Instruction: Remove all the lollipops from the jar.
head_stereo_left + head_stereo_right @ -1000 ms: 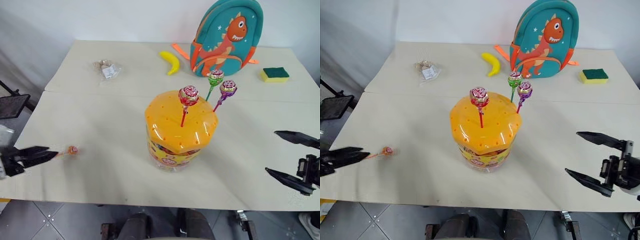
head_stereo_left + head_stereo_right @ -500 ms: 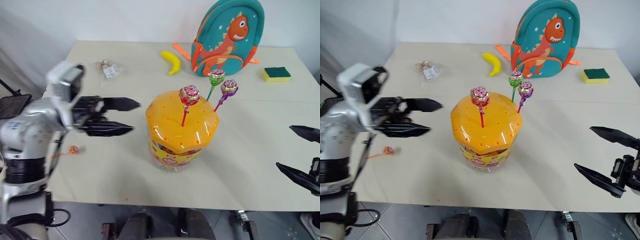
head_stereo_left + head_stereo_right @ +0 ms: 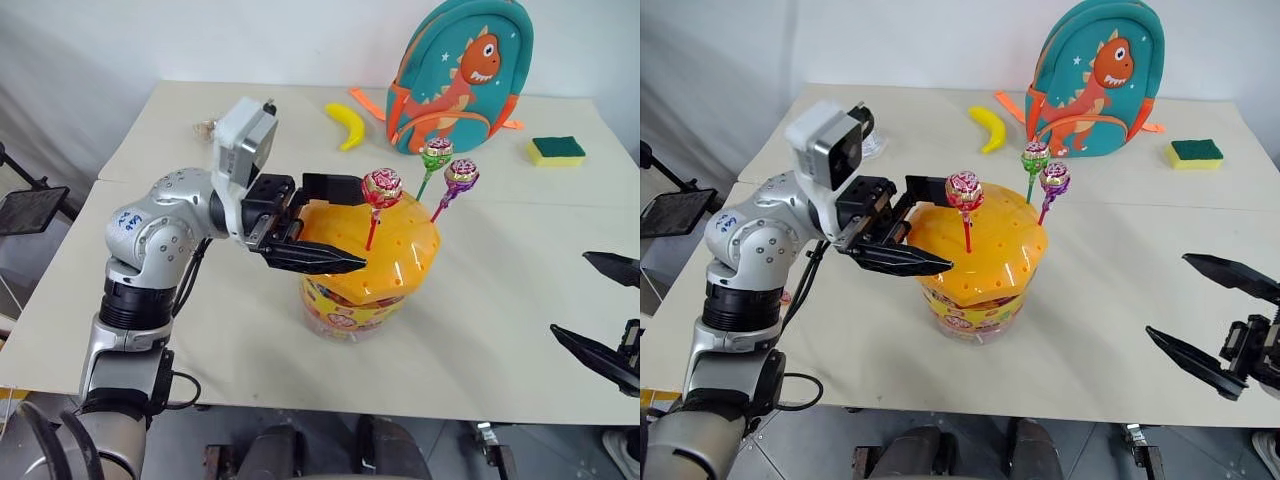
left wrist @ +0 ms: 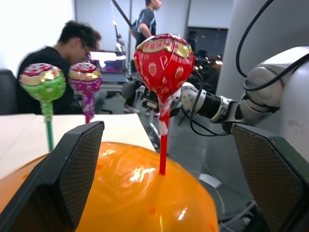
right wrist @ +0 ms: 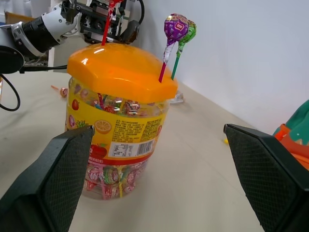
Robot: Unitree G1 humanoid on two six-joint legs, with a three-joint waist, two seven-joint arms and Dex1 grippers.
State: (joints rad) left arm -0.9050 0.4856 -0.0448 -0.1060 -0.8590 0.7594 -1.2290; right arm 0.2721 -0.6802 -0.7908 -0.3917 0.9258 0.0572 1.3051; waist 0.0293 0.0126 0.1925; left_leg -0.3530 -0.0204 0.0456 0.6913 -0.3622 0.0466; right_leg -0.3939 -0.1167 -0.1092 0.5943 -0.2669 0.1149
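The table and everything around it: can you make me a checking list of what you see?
Surface: pale table, made of two boards.
Job's things: jar upright, orange lid on. Red lollipop, green lollipop and purple lollipop stand in the lid's holes. Orange lollipop lies on the table beside the jar.
Clutter: dinosaur backpack, banana, sponge, clear packet.
Grippers: left gripper over the lid, jaws open on either side of the red lollipop, not touching it. Right gripper apart from the jar, jaws open, empty.
Cables: black cable along the left arm.
Surroundings: people at a desk in the left wrist view; grey tiled floor.
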